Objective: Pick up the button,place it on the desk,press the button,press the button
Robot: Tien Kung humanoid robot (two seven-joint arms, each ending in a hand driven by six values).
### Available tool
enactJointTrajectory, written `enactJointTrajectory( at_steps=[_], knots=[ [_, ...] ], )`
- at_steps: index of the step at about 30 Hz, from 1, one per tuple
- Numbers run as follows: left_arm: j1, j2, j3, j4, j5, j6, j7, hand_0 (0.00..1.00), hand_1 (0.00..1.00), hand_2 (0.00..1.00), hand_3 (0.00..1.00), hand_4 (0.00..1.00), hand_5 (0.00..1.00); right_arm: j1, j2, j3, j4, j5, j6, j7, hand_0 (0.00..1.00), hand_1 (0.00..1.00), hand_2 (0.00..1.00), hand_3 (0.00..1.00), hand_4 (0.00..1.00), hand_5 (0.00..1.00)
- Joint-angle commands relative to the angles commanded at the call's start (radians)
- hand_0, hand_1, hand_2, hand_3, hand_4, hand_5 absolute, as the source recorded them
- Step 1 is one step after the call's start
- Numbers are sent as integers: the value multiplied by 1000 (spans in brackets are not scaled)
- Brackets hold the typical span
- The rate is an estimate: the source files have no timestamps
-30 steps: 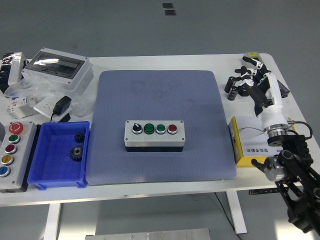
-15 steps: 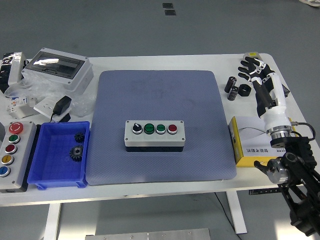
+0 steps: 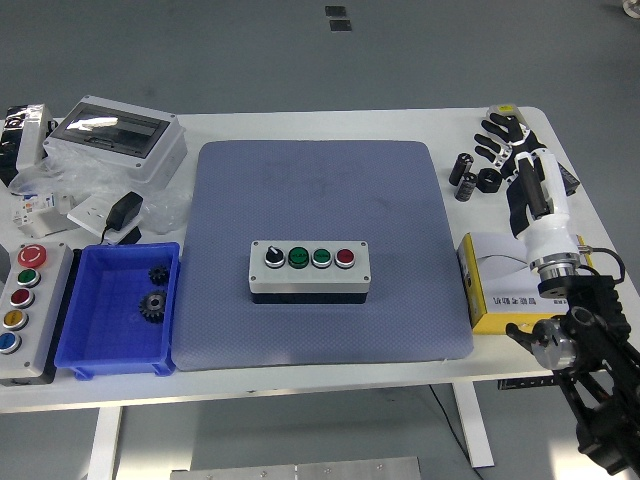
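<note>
A grey button box [image 3: 309, 270] with a black selector knob, two green buttons and a red button stands on the blue-grey mat [image 3: 318, 250] near the middle of the table. My right hand [image 3: 505, 140] is at the table's far right, well away from the box, with its fingers spread and holding nothing. Its white forearm [image 3: 545, 215] reaches in from the lower right over a yellow box. My left arm is out of view.
A second button box [image 3: 22, 300] with coloured buttons sits at the left edge beside a blue bin [image 3: 120, 345] holding two gears. A grey enclosure [image 3: 118, 135] and a black adapter [image 3: 124, 211] lie at the back left. Small black cylinders [image 3: 475, 178] lie near my right hand. A yellow box [image 3: 498, 290] lies at the right.
My right hand has opened out from a curled pose over the black cylinders and has risen slightly toward the far right corner. The button box has not moved.
</note>
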Motion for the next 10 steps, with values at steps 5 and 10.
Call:
enactJointTrajectory(
  at_steps=[5,10],
  knots=[
    [5,-4,1,0,-8,1,2,617,515,527,594,627,172,-2,-12,6,5,-5,-1,-8,781,755,778,767,856,766],
    [6,-8,7,0,-30,4,2,617,515,527,594,627,172,-11,-13,23,16,-21,-4,-15,781,755,778,767,856,766]
  ],
)
